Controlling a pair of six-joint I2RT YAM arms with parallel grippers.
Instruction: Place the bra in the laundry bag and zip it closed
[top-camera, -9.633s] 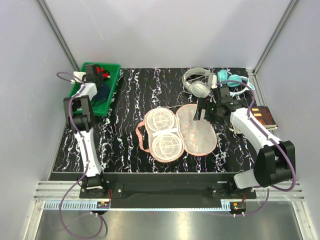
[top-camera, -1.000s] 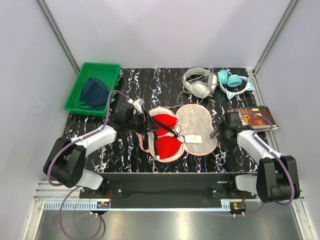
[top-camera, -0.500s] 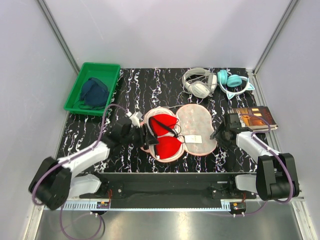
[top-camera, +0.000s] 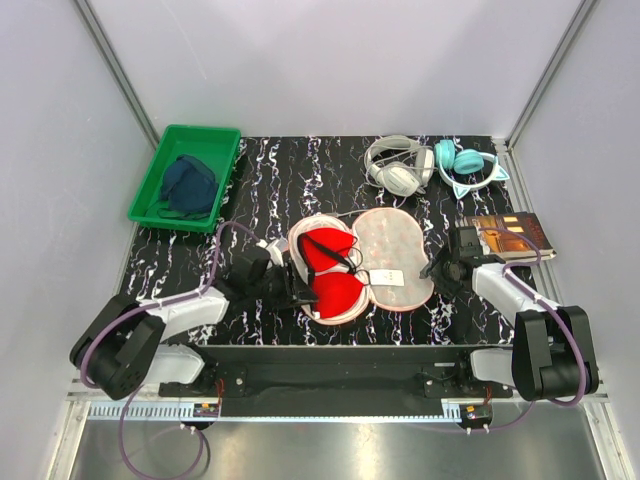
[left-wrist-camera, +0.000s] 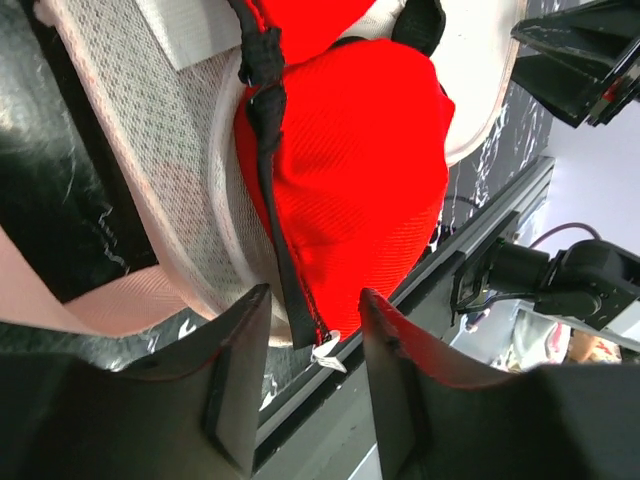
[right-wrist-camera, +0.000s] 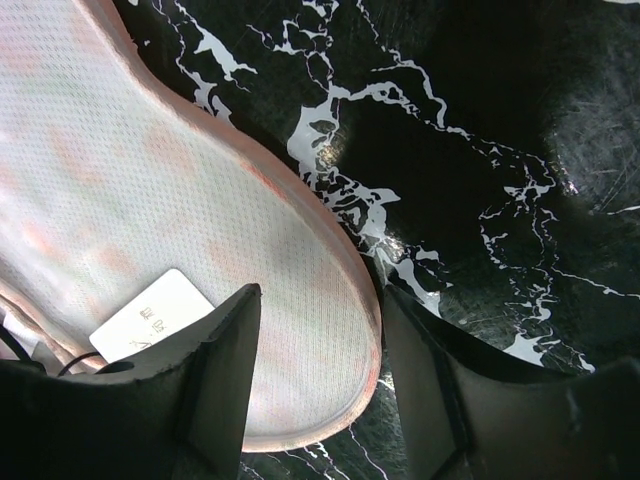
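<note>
The laundry bag (top-camera: 400, 245) lies open and flat mid-table, its white mesh inside facing up. The red bra (top-camera: 325, 270) fills its left half, with dark straps trailing across the hinge. My left gripper (top-camera: 300, 287) sits low at the bag's near-left rim. In the left wrist view its jaws are open around the end of the bra's (left-wrist-camera: 360, 180) dark strap, with mesh (left-wrist-camera: 180, 150) to the left. My right gripper (top-camera: 432, 268) is at the bag's right edge. Its jaws are open astride the pink rim (right-wrist-camera: 365, 330) without pinching it.
A green tray (top-camera: 148, 185) with a dark blue garment (top-camera: 188, 185) stands at the back left. White headphones (top-camera: 395, 165) and teal headphones (top-camera: 468, 168) lie at the back right, and a book (top-camera: 510, 235) sits beside the right arm. A white tag (right-wrist-camera: 150, 315) lies in the bag's right half.
My left arm has drawn back and down toward the near-left rim of the bag, and its jaws have widened. The right gripper has stayed at the right rim, and its jaws have narrowed.
</note>
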